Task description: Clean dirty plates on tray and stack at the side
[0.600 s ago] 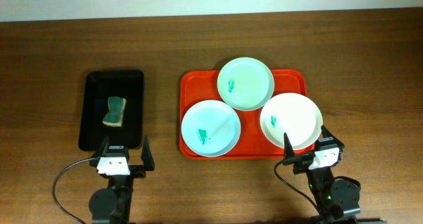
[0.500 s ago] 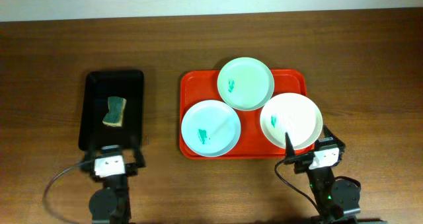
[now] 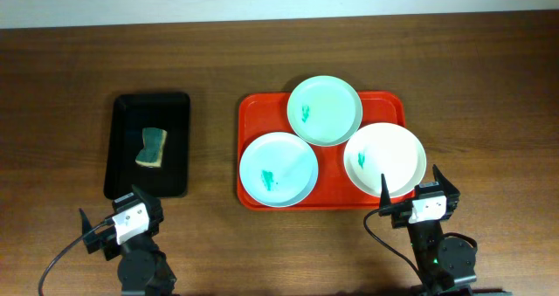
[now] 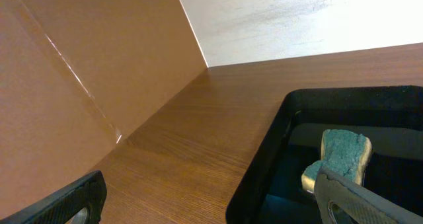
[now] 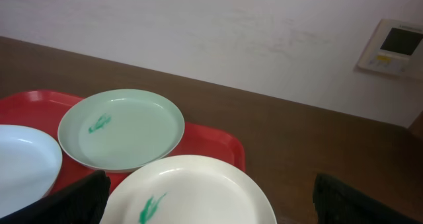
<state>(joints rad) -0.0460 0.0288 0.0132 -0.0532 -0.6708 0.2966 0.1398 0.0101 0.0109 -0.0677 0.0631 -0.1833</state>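
Observation:
The red tray (image 3: pixel 253 113) holds three plates, each with a green smear: pale green (image 3: pixel 325 110) at the back, pale blue (image 3: pixel 279 168) front left, white (image 3: pixel 385 160) front right, overhanging the tray's right rim. The right wrist view shows the white plate (image 5: pixel 198 194), the green plate (image 5: pixel 122 128), the blue plate (image 5: pixel 23 164) and the tray (image 5: pixel 221 145). My right gripper (image 3: pixel 412 184) is open and empty just in front of the white plate. My left gripper (image 3: pixel 109 207) is open and empty, near the black tray's front left corner.
A smaller black tray (image 3: pixel 124 178) at the left holds a green and yellow sponge (image 3: pixel 153 147), also in the left wrist view (image 4: pixel 340 154). A brown panel (image 4: pixel 79 65) stands along the table's left side. A wall switch (image 5: pixel 393 45) hangs at the back.
My left gripper has swung to the left, from pointing at the black tray's front edge to pointing past its left corner. The right gripper and the plates have barely moved.

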